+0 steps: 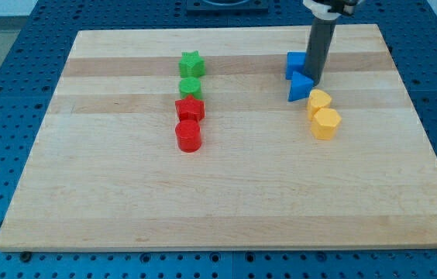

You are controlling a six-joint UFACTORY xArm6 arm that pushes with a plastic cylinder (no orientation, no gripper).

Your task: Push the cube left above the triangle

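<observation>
My tip [312,83], the lower end of my straight dark rod, sits near the far right corner of the pale wooden board [226,201]. It touches or nearly touches the right side of the blue plastic cube [295,63] and stands just above the blue plastic triangle [300,88]. I have no fingers to spread or pinch; the rod only pushes.

To do this step well, I judge I should press squarely on the cube's right face and drive it straight toward the left edge, keeping my line on the far side of the triangle so I do not clip it. Pushing off-centre would likely spin the cube.

The rod covers part of the cube's right side and the triangle's upper corner, so I cannot tell whether contact is already made. The arm above is cut off at the top edge. The two yellow blocks [322,114] touch, and their exact shapes are hard to make out. Near the board's middle, the green star [192,63], green round block [190,86], red star [190,108] and red cylinder [189,136] stand in a close column.
</observation>
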